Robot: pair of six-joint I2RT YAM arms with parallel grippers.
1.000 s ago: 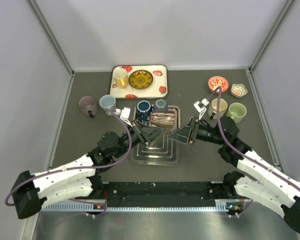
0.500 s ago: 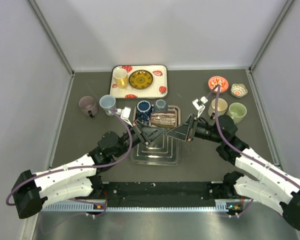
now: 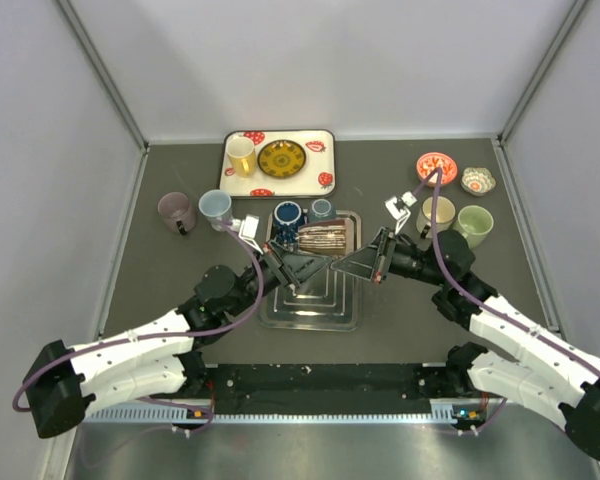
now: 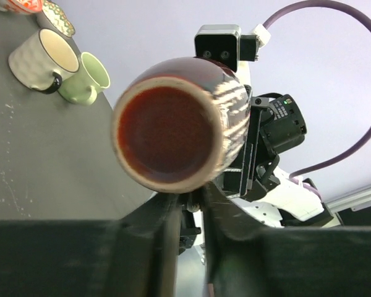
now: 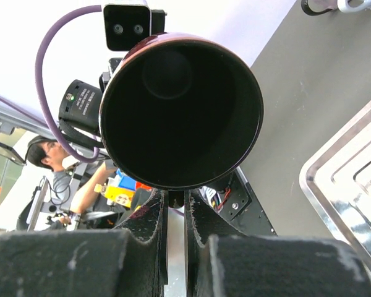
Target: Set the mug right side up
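My left gripper, nearly closed, seems to pinch the brown mug over the steel tray. The right gripper is also narrow, and I cannot tell its grip. A blue cup stands just behind, on the tray.

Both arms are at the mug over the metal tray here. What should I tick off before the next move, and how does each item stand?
1. Mug upright: not ok. It lies sideways, mouth toward the right wrist camera and base toward the left one.
2. Left gripper hold: cannot tell. Its fingers narrow to a slim gap under the base, and the contact is hidden.
3. Right gripper hold: cannot tell. The gap under the rim is just as slim.
4. Mug empty: ok. Nothing shows inside.
5. Set-down spot: ok. The near part of the metal tray is bare.
6. Neighbours: not ok. The dark blue mug stands close beside it.
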